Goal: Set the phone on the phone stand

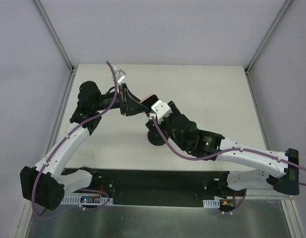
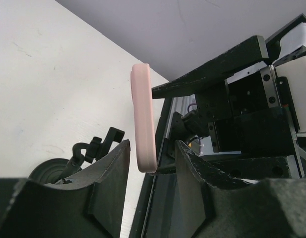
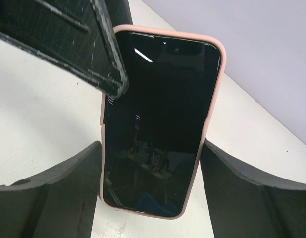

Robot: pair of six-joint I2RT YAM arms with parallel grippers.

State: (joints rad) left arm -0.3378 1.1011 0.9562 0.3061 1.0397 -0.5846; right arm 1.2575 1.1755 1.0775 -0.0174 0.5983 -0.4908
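The phone (image 3: 163, 114), black screen in a pale pink case, is held off the table by my right gripper (image 3: 150, 168), whose fingers press on its two long edges. In the left wrist view the phone (image 2: 143, 119) is edge-on. My left gripper (image 2: 152, 148) is open around its near end, with a gap on each side. One left finger (image 3: 69, 39) crosses the screen's upper corner. In the top view both grippers meet at the phone (image 1: 149, 100), left gripper (image 1: 141, 105), right gripper (image 1: 155, 113). The black phone stand (image 1: 155, 137) stands just below them; its clamp (image 2: 101, 146) and disc base (image 2: 49, 171) show.
The white table (image 1: 212, 94) is bounded by grey walls with metal corner posts (image 1: 54, 34). A black strip (image 1: 158, 181) with the arm bases runs along the near edge. A purple cable (image 1: 173, 146) hangs from the right arm close to the stand.
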